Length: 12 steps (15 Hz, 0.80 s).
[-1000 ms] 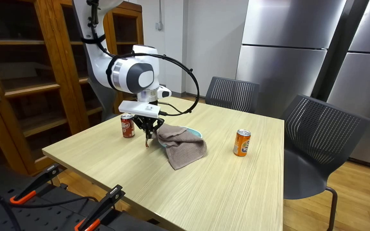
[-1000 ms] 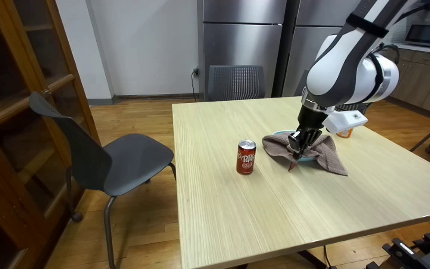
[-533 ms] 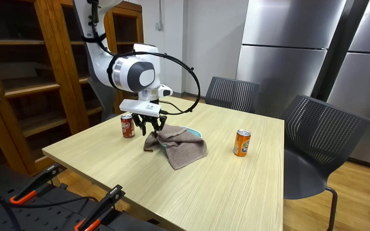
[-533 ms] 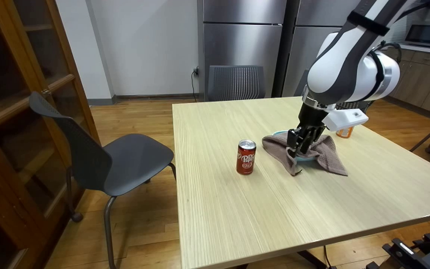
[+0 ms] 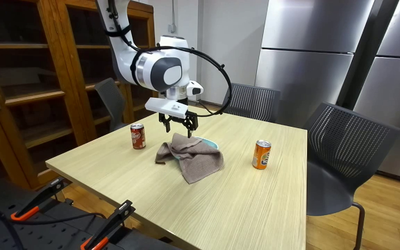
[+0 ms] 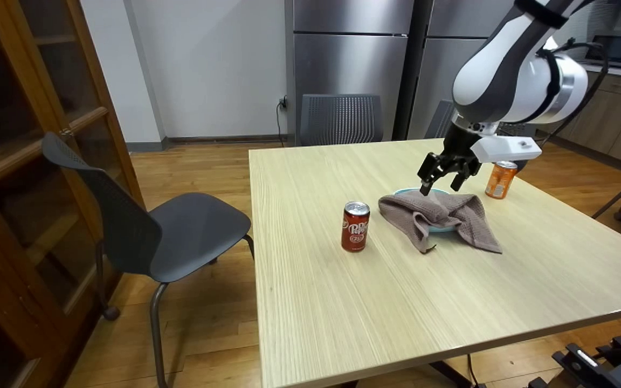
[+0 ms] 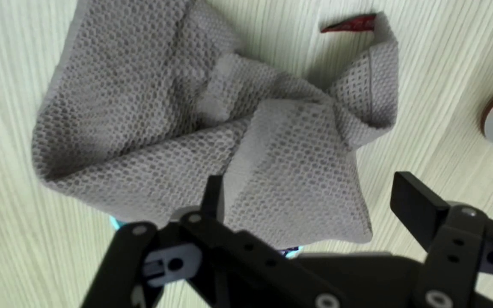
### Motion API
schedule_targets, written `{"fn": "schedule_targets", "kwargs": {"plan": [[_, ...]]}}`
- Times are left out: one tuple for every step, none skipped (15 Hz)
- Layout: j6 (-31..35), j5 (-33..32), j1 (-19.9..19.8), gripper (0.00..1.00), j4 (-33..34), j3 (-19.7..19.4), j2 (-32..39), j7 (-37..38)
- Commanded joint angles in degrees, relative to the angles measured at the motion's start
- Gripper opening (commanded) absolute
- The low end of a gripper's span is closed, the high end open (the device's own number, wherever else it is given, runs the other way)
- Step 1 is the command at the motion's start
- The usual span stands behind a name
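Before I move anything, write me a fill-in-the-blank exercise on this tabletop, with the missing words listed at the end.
1. The gripper, near the cloth, holds nothing: its jaws stand ____.
2. The blue bowl is partly hidden under the ____.
3. Neither the red can nor the orange can lies on its side: both stand ____.
4. Of these two cans, only the ____ one shows in the wrist view.
Missing words: open; cloth; upright; red.
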Motion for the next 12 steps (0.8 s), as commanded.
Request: {"fn": "schedule_targets", "kwargs": {"plan": [[-0.33, 0.64, -1.85, 1.0, 3.97, 0.69, 0.98, 0.12], [-0.57, 0.43, -2.1, 1.0, 5.14, 0.74, 1.41, -0.23], [-0.61, -0.03, -1.94, 1.0, 6.68, 0.36, 2.23, -0.32], [-1.17, -0.12, -2.18, 1.0, 8.27, 0.44, 3.03, -0.59], [-2.17, -0.11, -2.72, 1.0, 10.13, 0.84, 4.01, -1.18], [-3.02, -0.06, -3.15, 1.0, 12.12, 1.09, 5.16, -1.62], [-4.03, 0.17, -4.11, 1.0, 14.33, 1.93, 6.6, -2.58], [-5.16, 0.25, -4.8, 1.0, 16.64, 2.47, 8.11, -3.48], [-6.52, 0.35, -5.59, 1.0, 18.73, 3.13, 9.47, -4.64], [-8.26, 0.56, -6.73, 1.0, 20.95, 4.14, 10.91, -6.21], [-10.48, 1.0, -7.95, 1.0, 23.26, 5.2, 12.35, -7.81], [-12.85, 1.54, -9.3, 1.0, 25.46, 6.41, 13.8, -9.63]]}}
